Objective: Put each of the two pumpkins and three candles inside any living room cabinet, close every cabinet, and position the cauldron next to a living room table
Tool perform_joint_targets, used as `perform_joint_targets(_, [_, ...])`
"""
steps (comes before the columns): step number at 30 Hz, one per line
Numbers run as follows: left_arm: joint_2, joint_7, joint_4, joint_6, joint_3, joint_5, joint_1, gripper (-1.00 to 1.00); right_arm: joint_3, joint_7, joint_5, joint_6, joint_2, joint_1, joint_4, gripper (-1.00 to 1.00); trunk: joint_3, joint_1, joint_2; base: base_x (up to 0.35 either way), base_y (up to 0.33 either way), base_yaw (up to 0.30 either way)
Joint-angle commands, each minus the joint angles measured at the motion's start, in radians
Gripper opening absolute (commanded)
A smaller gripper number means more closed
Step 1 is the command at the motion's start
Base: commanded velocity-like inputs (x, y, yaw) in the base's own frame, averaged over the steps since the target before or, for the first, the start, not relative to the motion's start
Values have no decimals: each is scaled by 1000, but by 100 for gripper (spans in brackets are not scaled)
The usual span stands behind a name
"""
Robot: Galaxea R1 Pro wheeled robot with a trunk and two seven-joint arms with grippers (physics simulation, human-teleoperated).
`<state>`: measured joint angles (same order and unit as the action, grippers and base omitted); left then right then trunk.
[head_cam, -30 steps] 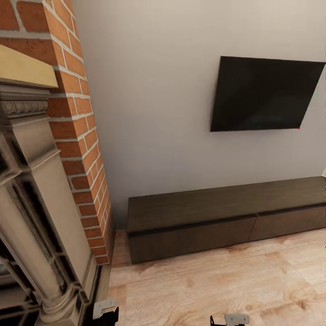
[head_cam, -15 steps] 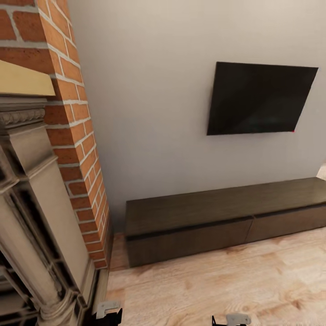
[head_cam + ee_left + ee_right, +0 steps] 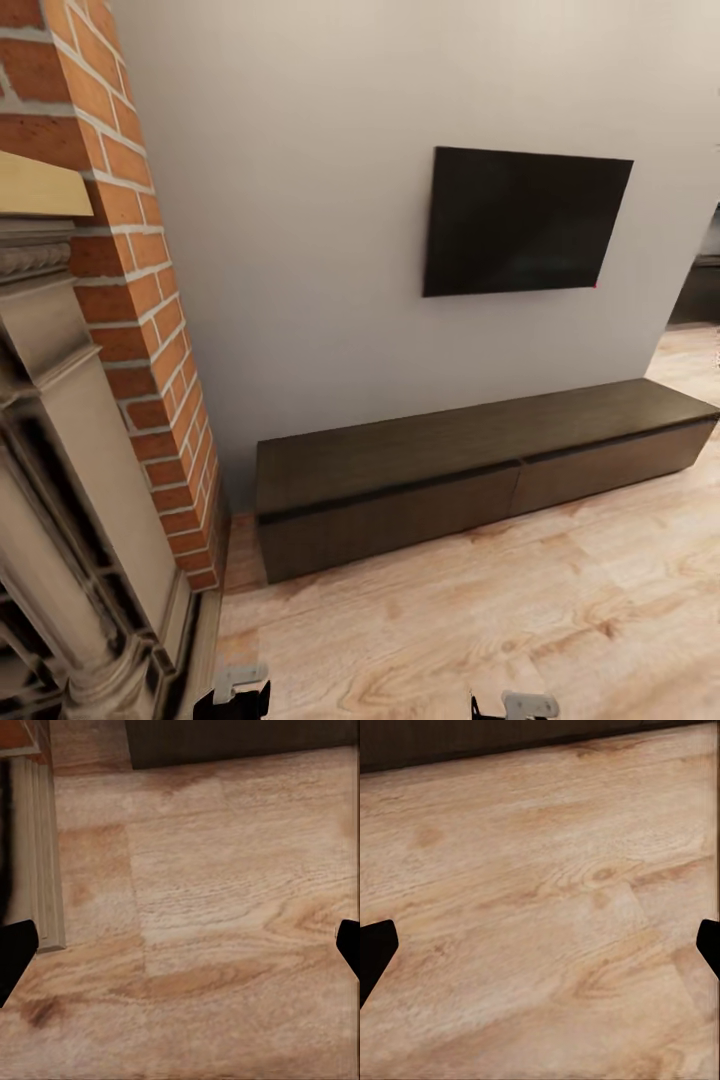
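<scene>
The cabinet point(image 3: 480, 470), a long low dark-brown unit, stands against the wall under the black TV, and both its wide drawer fronts are flush. Its dark front also edges the left wrist view point(image 3: 240, 739) and the right wrist view point(image 3: 472, 742). My left gripper point(image 3: 232, 690) and right gripper point(image 3: 515, 708) peek in at the bottom edge of the head view, low over the plank floor. In the wrist views the left gripper point(image 3: 180, 952) and right gripper point(image 3: 540, 949) are open, with bare floor between the black fingertips. The pumpkins, candles, cauldron and table are out of view.
A brick fireplace point(image 3: 120, 300) with a pale carved surround point(image 3: 70, 480) rises close on the left, its base strip point(image 3: 37, 855) near my left gripper. Light wood floor point(image 3: 500, 620) stretches in front of the cabinet. A doorway to another room opens at far right point(image 3: 700, 290).
The camera has turned to the right, so the whole picture shifted left. The cabinet's right end and the opening beyond it have come into view. Both grippers keep their pose.
</scene>
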<state>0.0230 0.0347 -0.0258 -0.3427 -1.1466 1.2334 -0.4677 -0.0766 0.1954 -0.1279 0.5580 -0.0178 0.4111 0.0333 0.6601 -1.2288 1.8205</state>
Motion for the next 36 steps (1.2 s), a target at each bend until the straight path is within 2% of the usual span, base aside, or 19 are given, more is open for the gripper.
perform_joint_targets(1, [0,4,0,-2,-8,5,0,100,-8,5,-11,5,0,2,4,100,1,1,1,-311,-37,-37])
perform_joint_targets(4, [0,0,0,-2,-8,6,0,100,-8,4,-9,6,3,2,4,100,0,1,1,-316,-17,-148])
perform_joint_targets(8, [0,-9,0,-3,-8,6,0,100,-8,1,32,6,11,2,4,100,-3,1,1,-286,-3,-244])
perform_joint_targets(11, [0,-10,0,-4,-8,6,-1,100,-8,0,41,6,12,2,4,100,-6,1,1,-116,-1,-264])
perform_joint_targets(31, [-1,-9,1,-7,-8,8,-1,100,-8,0,45,6,13,2,4,100,-24,1,1,-9,0,-269])
perform_joint_targets(36, [-1,-10,1,-7,-8,8,-1,100,-8,2,45,6,13,2,4,100,-27,1,1,-227,-59,-191])
